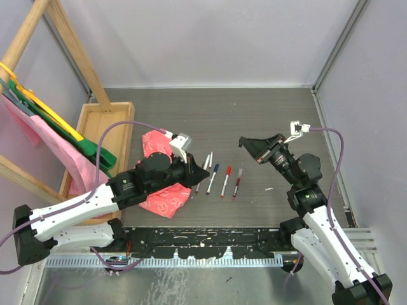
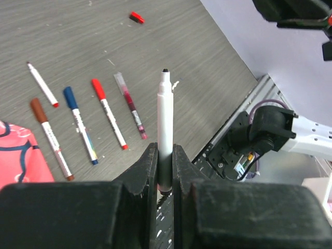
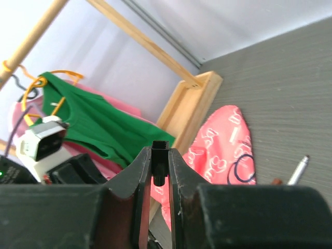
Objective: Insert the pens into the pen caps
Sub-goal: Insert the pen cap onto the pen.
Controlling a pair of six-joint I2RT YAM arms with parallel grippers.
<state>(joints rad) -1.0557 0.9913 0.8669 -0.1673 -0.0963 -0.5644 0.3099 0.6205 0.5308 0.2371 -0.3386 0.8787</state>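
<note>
White arm links (image 1: 70, 213) w/ black joints (image 1: 156, 169), black jaws, purple cables (image 1: 345, 155), pale wrist cams (image 1: 182, 141).

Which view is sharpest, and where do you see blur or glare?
Top view: sharpest throughout, even light, faint shadows, the pens small. Left wrist view: the held pen crisp, the fingers near the lens soft. Right wrist view: the cap clear, the green shirt behind blurred, upper left washed out.

Left arm (image 1: 95, 200) reaching out well above the table, left gripper (image 1: 203, 170) just left of row of pens (image 1: 222, 181), clamped on a pen (image 2: 165, 114), right arm (image 1: 318, 219) bent upward right of the row, right gripper (image 1: 243, 141) pinching a black cap (image 3: 160, 163), pointing left
</note>
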